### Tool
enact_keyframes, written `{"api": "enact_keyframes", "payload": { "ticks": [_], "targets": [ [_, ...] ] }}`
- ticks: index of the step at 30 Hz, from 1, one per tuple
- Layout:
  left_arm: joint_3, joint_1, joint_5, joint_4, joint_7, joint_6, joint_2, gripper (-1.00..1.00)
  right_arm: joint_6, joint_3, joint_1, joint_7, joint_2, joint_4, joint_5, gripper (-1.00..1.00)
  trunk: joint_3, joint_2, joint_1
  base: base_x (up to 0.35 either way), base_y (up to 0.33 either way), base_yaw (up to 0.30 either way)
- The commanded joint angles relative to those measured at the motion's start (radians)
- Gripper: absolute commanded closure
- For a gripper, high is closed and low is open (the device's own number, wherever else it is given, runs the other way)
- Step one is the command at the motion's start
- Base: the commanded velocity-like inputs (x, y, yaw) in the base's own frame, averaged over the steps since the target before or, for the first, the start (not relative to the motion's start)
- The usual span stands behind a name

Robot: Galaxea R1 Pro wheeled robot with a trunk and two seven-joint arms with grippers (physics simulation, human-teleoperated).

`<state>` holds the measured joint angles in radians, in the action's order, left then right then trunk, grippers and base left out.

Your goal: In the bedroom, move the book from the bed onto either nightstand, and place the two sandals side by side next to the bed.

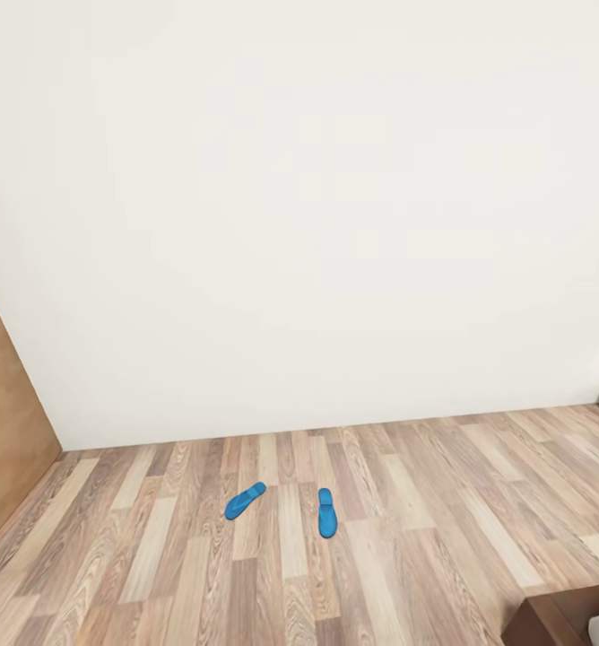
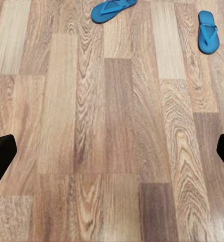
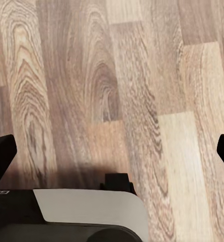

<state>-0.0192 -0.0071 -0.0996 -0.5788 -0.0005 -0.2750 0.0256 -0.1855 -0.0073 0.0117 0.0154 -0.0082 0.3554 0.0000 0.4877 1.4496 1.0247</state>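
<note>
Left gripper was spread wide, empty, dark fingertips at the frame edges over plank floor. Right gripper likewise wide and empty, above floor and the robot's white base. Two sandals lay apart on the floor near the white wall, left one angled. Bed corner showed at lower right.

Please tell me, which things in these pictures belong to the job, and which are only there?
Job:
- left sandal
- right sandal
- bed, a corner only

Only there:
- wall
- floor
- brown panel
</note>
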Motion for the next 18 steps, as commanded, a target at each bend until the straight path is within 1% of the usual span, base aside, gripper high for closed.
{"api": "enact_keyframes", "payload": {
  "ticks": [1, 5, 13, 18],
  "targets": [
    [-0.001, -0.001, -0.008, 0.000, -0.001, -0.003, 0.000, -1.00, -0.003, -0.001, 0.001, 0.001, 0.000, -0.001, 0.000, -1.00, 0.001, 0.000, 0.000, 0.176, 0.000, 0.000],
    [-0.001, -0.001, -0.008, 0.000, -0.001, -0.003, 0.000, -1.00, -0.003, -0.001, 0.001, 0.001, 0.000, 0.000, 0.000, -1.00, 0.001, 0.000, 0.000, 0.217, 0.000, 0.000],
    [-0.001, -0.001, -0.008, 0.000, -0.001, -0.003, 0.000, -1.00, -0.003, 0.000, 0.001, 0.001, 0.000, 0.000, 0.000, -1.00, 0.001, 0.000, 0.000, 0.286, 0.000, 0.000],
    [-0.001, -0.001, -0.008, 0.000, -0.001, -0.003, 0.000, -1.00, -0.003, -0.001, 0.001, 0.001, 0.000, 0.000, 0.000, -1.00, 0.001, 0.000, 0.000, 0.137, 0.000, 0.000]
  ]
}}
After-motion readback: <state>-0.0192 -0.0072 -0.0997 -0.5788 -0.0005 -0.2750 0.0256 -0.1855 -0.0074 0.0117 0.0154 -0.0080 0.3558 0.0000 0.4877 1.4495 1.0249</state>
